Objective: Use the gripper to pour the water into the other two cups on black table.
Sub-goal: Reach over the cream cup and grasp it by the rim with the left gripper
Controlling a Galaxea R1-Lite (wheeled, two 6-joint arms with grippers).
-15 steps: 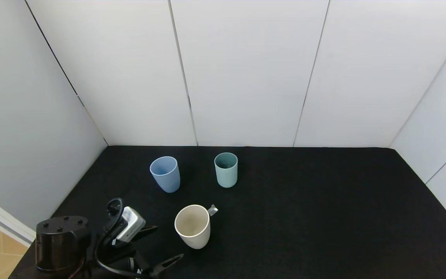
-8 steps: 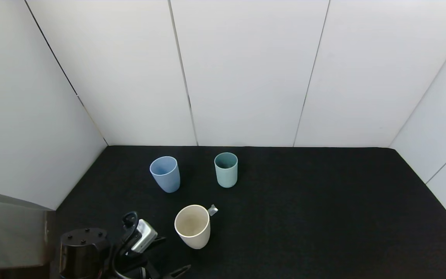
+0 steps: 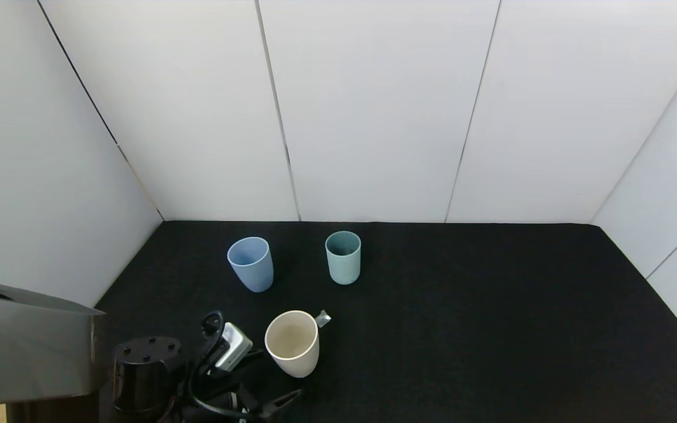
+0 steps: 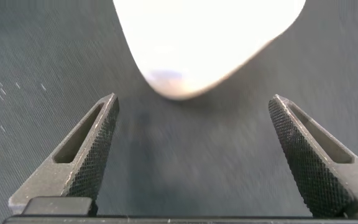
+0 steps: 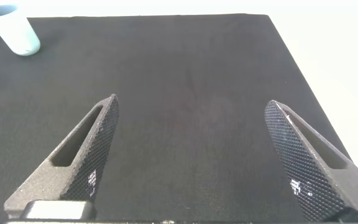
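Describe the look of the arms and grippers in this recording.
The left gripper is black with two tapered, slotted fingers with knurled pads. Its wrist is a black cylinder with bolt heads, looping black cables and a small silver block. The right gripper has matching fingers; its arm is out of view.

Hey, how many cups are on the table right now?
3. A blue cup stands far left, a teal cup to its right, and a cream cup nearer the robot, just ahead of the open left gripper. None seems hidden.

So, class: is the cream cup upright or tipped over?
Upright: the cream cup stands on its base on the black table, its open mouth facing up.
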